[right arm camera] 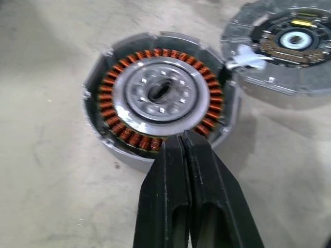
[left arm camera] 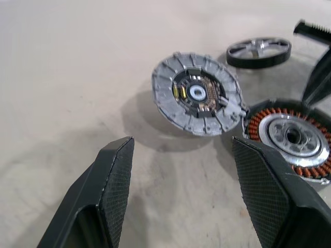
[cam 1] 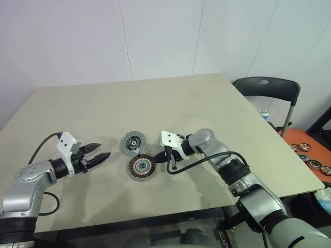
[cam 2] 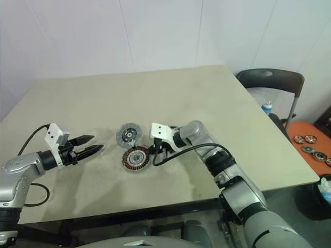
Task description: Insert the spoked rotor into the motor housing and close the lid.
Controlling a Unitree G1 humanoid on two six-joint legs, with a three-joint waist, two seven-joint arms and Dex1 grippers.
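Beige table (cam 1: pixel 170 103), white wall (cam 1: pixel 155 36), black chair (cam 1: pixel 269 90)

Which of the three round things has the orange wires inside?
The motor housing, right at the shut right pincer. Copper-orange coils ring its silvery centre. The lid is a flat grey disc, and the spoked rotor is a black ring.

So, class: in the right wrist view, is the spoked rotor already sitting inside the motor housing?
No. The motor housing shows bare copper windings around its silvery centre, with no spoked ring on it.
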